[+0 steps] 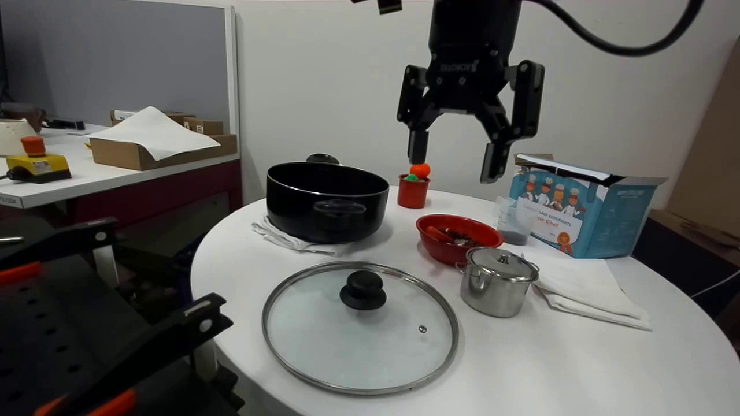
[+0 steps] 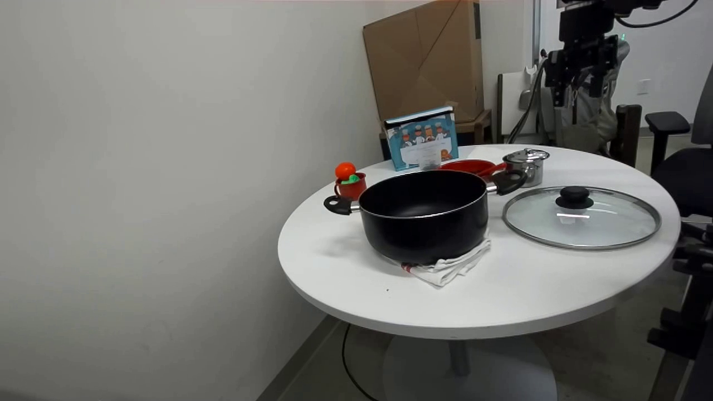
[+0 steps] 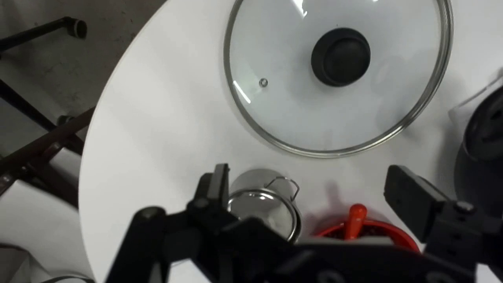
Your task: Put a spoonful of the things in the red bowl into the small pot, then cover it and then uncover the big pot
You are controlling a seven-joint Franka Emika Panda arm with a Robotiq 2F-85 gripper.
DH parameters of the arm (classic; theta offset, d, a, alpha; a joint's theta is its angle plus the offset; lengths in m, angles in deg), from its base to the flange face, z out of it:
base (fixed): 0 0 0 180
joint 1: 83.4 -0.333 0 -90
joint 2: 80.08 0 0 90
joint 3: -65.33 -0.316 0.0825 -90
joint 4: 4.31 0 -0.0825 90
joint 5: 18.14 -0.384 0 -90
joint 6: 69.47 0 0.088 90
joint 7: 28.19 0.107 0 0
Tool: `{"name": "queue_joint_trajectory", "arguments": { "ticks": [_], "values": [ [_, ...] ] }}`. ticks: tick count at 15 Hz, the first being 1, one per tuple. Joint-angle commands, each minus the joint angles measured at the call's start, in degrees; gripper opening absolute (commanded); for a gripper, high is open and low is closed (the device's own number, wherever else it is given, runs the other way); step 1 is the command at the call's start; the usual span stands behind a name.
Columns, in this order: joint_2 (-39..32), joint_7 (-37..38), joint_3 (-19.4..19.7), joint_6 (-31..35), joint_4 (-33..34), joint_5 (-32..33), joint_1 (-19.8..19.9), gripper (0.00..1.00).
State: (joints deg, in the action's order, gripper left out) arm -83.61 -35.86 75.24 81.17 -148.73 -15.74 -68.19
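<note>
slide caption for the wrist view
Open pincer above the table, with glass lid, covered small pot and partly hidden red bowl.

Black end effector (image 1: 455, 156) high in midair, downward-facing, its two jaws wide apart

The black pot (image 1: 326, 229) is standing open, glass lid (image 1: 359, 336) lying near table's edge (image 2: 671, 231), covered steel pot (image 1: 491, 293) beside red bowl (image 1: 442, 251).
</note>
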Motion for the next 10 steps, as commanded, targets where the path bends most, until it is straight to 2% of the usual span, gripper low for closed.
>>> {"name": "queue_joint_trajectory", "arguments": {
  "ticks": [1, 10],
  "values": [
    [-3.5, 3.8, 0.5, -2.4, 6.7, 0.5, -1.8, 1.0],
    [-18.1, 11.6, 1.8, -2.2, 21.0, 1.7, -4.0, 1.0]
  ]
}}
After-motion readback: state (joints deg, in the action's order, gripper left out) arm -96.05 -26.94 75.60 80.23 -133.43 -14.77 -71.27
